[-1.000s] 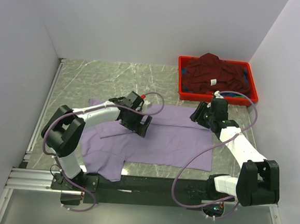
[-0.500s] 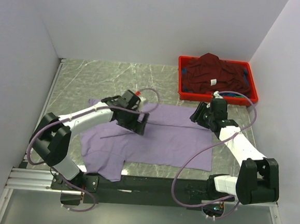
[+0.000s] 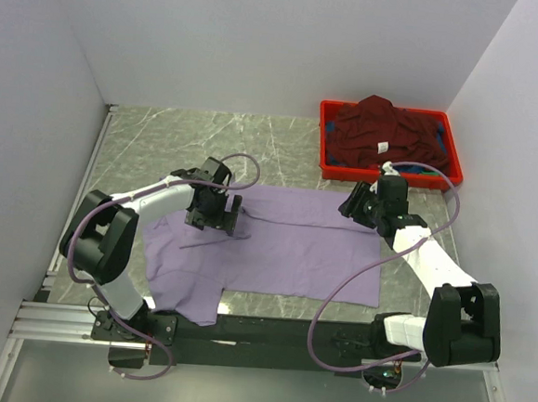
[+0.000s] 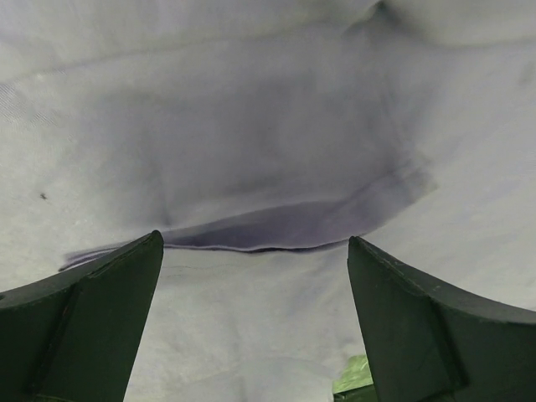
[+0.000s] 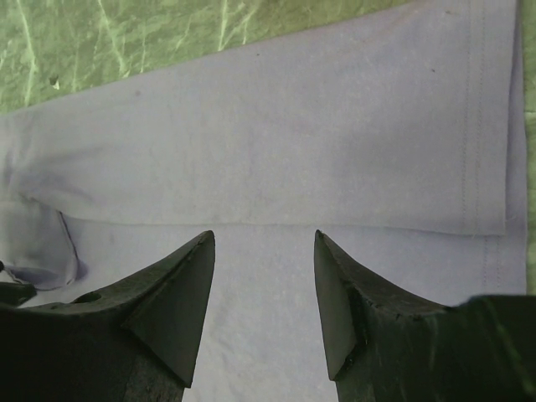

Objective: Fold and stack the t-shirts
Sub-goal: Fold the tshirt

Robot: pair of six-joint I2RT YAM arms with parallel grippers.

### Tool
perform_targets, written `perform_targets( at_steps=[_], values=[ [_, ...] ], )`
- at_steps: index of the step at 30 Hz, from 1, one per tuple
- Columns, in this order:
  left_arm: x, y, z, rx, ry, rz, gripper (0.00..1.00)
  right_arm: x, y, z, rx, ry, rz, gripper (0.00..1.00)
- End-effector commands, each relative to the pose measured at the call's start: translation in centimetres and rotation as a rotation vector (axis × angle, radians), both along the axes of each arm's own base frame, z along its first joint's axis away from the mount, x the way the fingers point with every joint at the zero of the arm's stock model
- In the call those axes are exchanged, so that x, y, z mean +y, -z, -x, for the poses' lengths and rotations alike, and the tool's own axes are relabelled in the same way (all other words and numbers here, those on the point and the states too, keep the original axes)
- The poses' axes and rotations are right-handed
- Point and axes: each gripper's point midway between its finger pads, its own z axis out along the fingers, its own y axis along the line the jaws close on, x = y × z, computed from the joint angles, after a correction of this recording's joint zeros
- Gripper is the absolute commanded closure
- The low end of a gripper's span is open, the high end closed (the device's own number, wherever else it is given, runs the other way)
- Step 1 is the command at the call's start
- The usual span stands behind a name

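place: robot lab cell | white panels (image 3: 263, 42) are walling the table (image 3: 162, 141) on three sides | cabled arms (image 3: 153, 197) are standing bolted at its near edge | metal rail (image 3: 55, 319) is running along that edge

- Our left arm (image 3: 162, 195) extends forward and inward from its base, with the wrist bent down.
- Our left gripper (image 3: 214, 212) points downward, its jaws spread wide apart.
- Our right arm (image 3: 423, 255) stretches forward and leans to the left.
- Our right gripper (image 3: 355, 206) tilts downward, its jaws parted less widely than the left's.
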Motion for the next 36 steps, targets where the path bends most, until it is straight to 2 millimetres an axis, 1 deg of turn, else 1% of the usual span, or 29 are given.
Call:
perform_targets(
  at_steps=[1, 4, 7, 12, 14, 16, 18, 19, 20, 21, 23, 25, 30, 32, 33, 36],
  values=[
    [0.0, 0.7, 0.9, 0.034, 0.028, -0.002, 0.02, 0.5, 0.0, -0.4, -0.022, -0.019, -0.013, 0.43],
    [-0.2, 0.7, 1.3, 0.055, 0.027, 0.007, 0.02, 0.7, 0.1, -0.5, -0.021, -0.023, -0.018, 0.43],
    [0.0, 0.7, 2.1, 0.084, 0.027, 0.009, 0.03, 0.7, 0.2, -0.6, -0.02, -0.026, -0.021, 0.43],
    [0.2, 0.1, 3.2, 0.101, 0.027, 0.009, 0.04, 0.8, 0.5, -0.7, -0.014, -0.032, -0.021, 0.43],
    [0.1, -0.6, 2.8, 0.06, 0.031, 0.01, 0.04, 1.0, 0.4, -0.8, -0.014, -0.036, -0.028, 0.43],
    [-0.3, -1.4, 1.6, 0.007, 0.035, 0.021, 0.03, 1.1, 0.5, -1.0, -0.014, -0.039, -0.032, 0.43],
    [-0.3, -1.6, 0.7, -0.019, 0.045, 0.003, 0.02, 1.2, 0.5, -1.1, -0.014, -0.045, -0.037, 0.43],
    [-0.5, -1.7, -0.2, -0.037, 0.047, 0.001, 0.02, 1.4, 0.4, -1.2, -0.016, -0.049, -0.044, 0.43],
    [-0.6, -1.6, -0.5, -0.044, 0.057, -0.007, 0.02, 1.4, 0.4, -1.3, -0.014, -0.051, -0.046, 0.43],
    [-0.9, -1.9, -1.1, -0.056, 0.066, 0.001, 0.02, 1.5, 0.4, -1.3, -0.015, -0.053, -0.046, 0.43],
    [-1.2, -1.4, -1.5, -0.054, 0.083, 0.0, 0.02, 1.5, 0.3, -1.3, -0.014, -0.055, -0.048, 0.43],
    [-1.7, -0.9, -1.6, -0.041, 0.1, 0.009, 0.02, 1.4, 0.2, -1.2, -0.017, -0.056, -0.043, 0.43],
    [-2.2, -0.1, -0.7, 0.001, 0.131, 0.007, 0.03, 1.2, 0.3, -0.9, -0.015, -0.051, -0.03, 0.43],
    [-2.4, 0.2, 0.2, 0.021, 0.142, 0.01, 0.03, 1.1, 0.5, -0.7, -0.011, -0.05, -0.029, 0.43],
    [-2.2, 0.4, 0.8, 0.038, 0.143, 0.003, 0.04, 1.1, 0.4, -0.7, -0.014, -0.049, -0.027, 0.43],
    [-2.1, 0.5, 2.0, 0.067, 0.147, -0.004, 0.05, 1.0, 0.3, -0.8, -0.022, -0.047, -0.026, 0.43]
  ],
)
